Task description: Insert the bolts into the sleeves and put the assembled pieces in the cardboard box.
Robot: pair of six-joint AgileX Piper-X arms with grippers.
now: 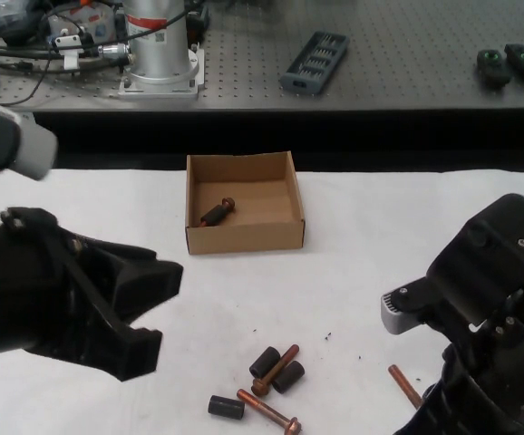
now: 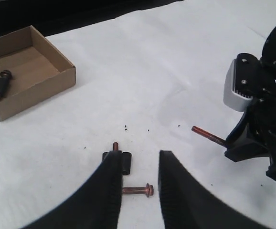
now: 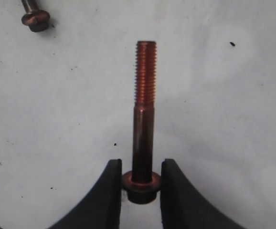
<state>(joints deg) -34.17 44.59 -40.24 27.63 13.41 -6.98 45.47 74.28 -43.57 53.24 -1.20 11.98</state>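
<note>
Place: robotics lab, bench setup.
Back table: metal breadboard [image 1: 407, 91] with a regular grid of holes.
Standing on it: silver column base [image 1: 160, 54], with bundled cables [image 1: 26, 41] beside it and a grey slotted rack [image 1: 315, 60].
Work surface: white sheet [image 1: 380, 245] over the bench.

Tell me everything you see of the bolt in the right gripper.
The bolt looks like copper-coloured metal: a flanged head, a smooth shank, then a threaded tip. The right gripper pinches it at the head, so the shaft points straight out from the gripper. Under it lies the white sheet; whether it rests there is unclear.
</note>
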